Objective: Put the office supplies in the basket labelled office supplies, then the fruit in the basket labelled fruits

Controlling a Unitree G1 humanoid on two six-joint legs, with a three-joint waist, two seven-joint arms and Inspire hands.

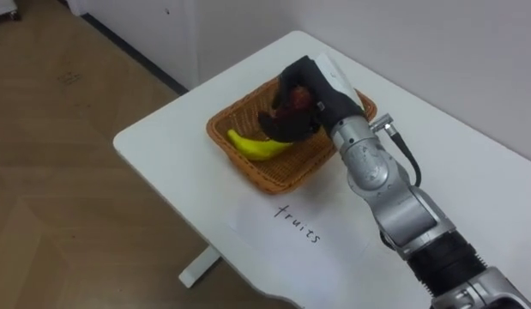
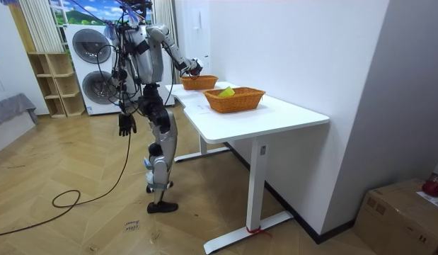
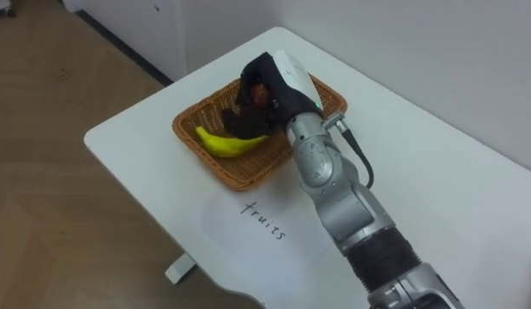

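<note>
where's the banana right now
In the eye views the banana lies in the wicker basket near the table's left corner, beside the right hand, which grips a reddish fruit.

Basket: shallow rectangular brown wicker basket (image 1: 248, 167), upright near the corner of the white table (image 1: 471, 189).
Banana: curved yellow banana (image 1: 256, 148), lying inside the basket along one wall.
Red fruit: dark red round fruit (image 1: 298, 101), clasped in the right robot hand (image 1: 286, 129) above the basket.

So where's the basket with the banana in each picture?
Left eye view: the fruit basket sits upper middle, on the table's corner.
Right eye view: basket upper middle, further left.
Room view: the farther basket, top middle.
Shared landmark: the right hand holding a dark red thing over it.
</note>
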